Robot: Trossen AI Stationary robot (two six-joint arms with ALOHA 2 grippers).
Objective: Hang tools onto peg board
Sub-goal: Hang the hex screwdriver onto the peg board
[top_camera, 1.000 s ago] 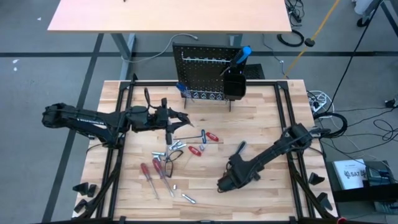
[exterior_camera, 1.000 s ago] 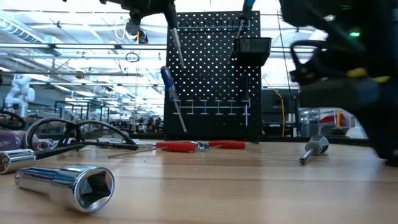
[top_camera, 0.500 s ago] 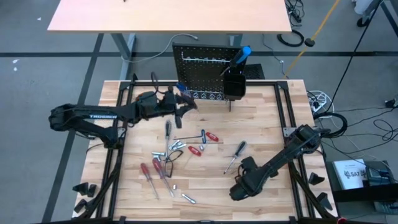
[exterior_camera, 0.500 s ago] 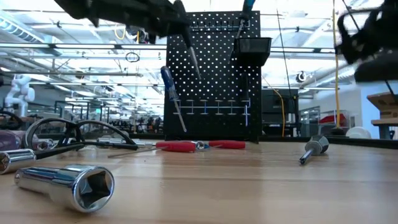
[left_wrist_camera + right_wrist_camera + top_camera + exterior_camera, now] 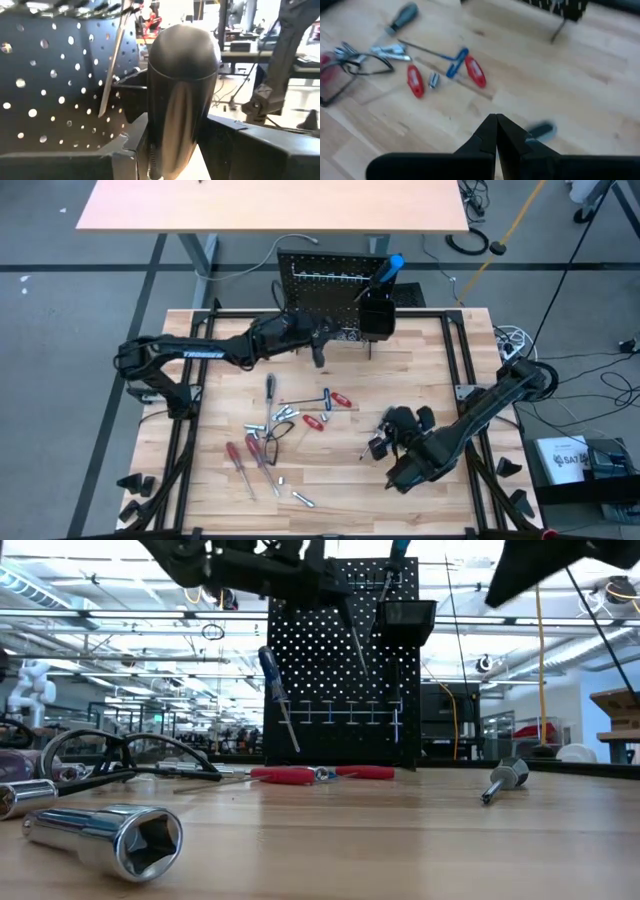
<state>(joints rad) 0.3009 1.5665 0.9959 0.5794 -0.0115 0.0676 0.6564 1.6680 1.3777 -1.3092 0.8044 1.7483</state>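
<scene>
**A:** Black plastic, that handle? What's the left arm got?

**B:** Yes. The left gripper (image 5: 317,345) is clamped on a black-handled screwdriver (image 5: 182,85), right in front of the peg board (image 5: 330,285). In the low view its silver shaft (image 5: 355,635) hangs tip-down, clear of the table (image 5: 420,380).

**A:** How do you reckon it handles?

**B:** I'd say stiff, fairly light, nothing fragile. The glossy rounded handle looks slippery, though, so it could twist in the grip. Holding it around the handle seems best to me, since that leaves the shaft free to go through a hook.

**A:** And the other tools?

**B:** Red-handled screwdrivers (image 5: 240,455) lie on the table to the front left. A grey-handled screwdriver (image 5: 270,388) is nearer the middle, and two small red-handled tools (image 5: 335,398) are just beside it. Up on the board, a blue-handled screwdriver (image 5: 394,264) hangs beside the black bin (image 5: 375,318).

**A:** What about the right side?

**B:** The right gripper (image 5: 495,131) waits over the table's front right, fingers pressed together with nothing between them. A dark-handled screwdriver (image 5: 540,131) lies on the wood just under it, and it probably wants the same handle grip.
</scene>
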